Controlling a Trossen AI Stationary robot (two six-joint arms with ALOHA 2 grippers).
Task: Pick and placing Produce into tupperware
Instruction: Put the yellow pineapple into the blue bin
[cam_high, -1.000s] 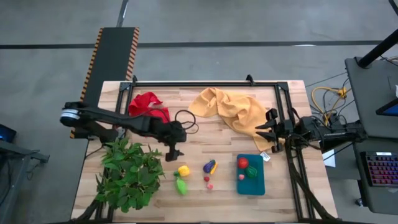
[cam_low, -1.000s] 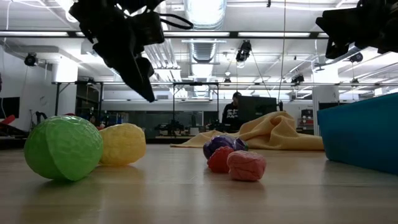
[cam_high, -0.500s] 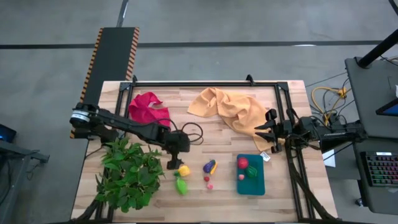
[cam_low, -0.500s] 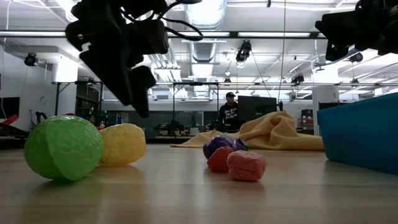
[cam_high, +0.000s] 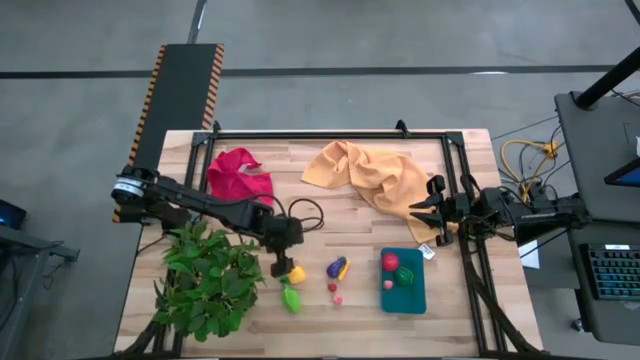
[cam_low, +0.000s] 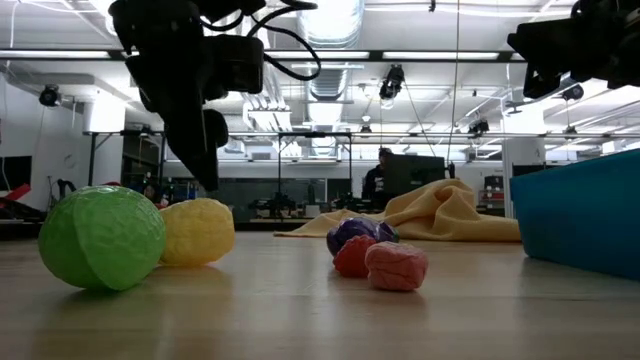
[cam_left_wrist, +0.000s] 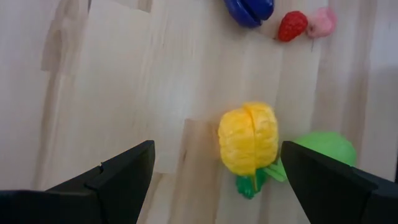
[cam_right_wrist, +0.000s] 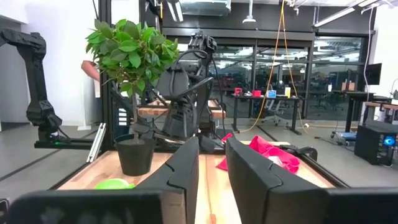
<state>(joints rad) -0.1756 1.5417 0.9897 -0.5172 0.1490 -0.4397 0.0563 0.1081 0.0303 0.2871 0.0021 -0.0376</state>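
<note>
Your left hand (cam_left_wrist: 211, 180) hangs spread above the yellow fruit (cam_left_wrist: 247, 138) on the table (cam_left_wrist: 112, 81); the right hand (cam_right_wrist: 211, 163), nearly pressed together, waits beside the blue tub (cam_high: 403, 281). Descend off-centre and a finger may knock the fruit against the touching green piece (cam_left_wrist: 323, 149); both could roll.

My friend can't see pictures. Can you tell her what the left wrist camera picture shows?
The left gripper hangs with its jaws wide open over a round yellow toy vegetable on the pale wooden table. A lime green toy piece sits right beside the yellow one, and a purple piece, a small red one and a pink one lie farther off.
</note>
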